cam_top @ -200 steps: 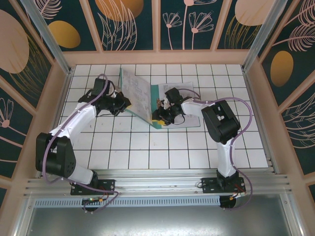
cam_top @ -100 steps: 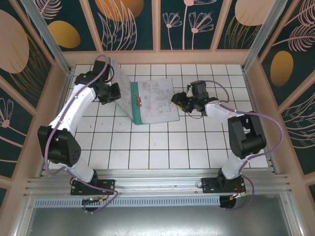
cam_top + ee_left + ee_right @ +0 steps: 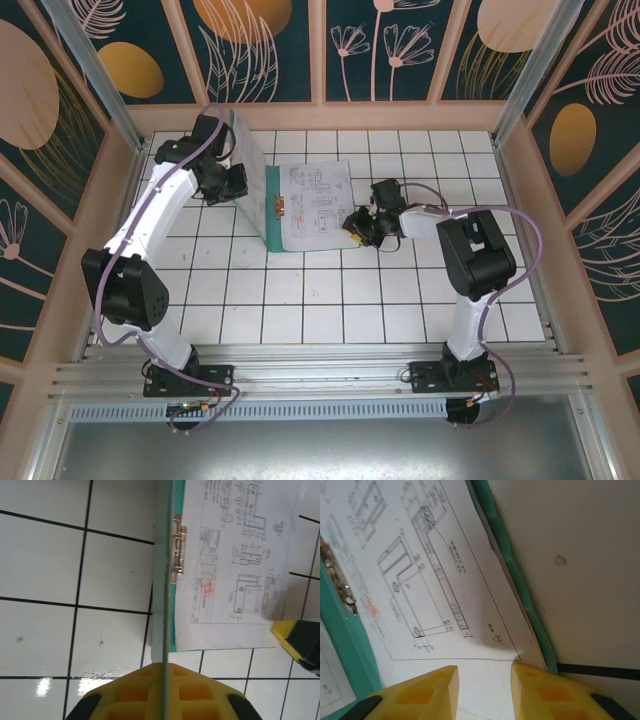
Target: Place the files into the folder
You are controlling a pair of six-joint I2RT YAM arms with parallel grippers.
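Observation:
The folder (image 3: 250,185) stands open: its teal-grey cover is raised on edge at the back left, and its base lies flat on the tiles. My left gripper (image 3: 162,666) is shut on the cover's thin edge (image 3: 166,555). The files (image 3: 318,200), white sheets with printed drawings, lie flat on the base beside its metal clip (image 3: 177,555). My right gripper (image 3: 358,225) hovers low over the sheets' near right corner (image 3: 470,630), open, its yellow fingers (image 3: 427,687) apart with paper showing between them. The folder's teal rim (image 3: 515,565) runs just beyond that corner.
White tiled table (image 3: 300,290) inside a walled booth with patterned panels (image 3: 270,50). The right arm's elbow (image 3: 480,255) rests over the right-centre tiles. A metal rail (image 3: 320,375) crosses the near edge.
The left gripper kept the cover up at the left, and the sheets still lie flat. The right gripper left the folder, then returned to the sheets' right corner with narrower jaws.

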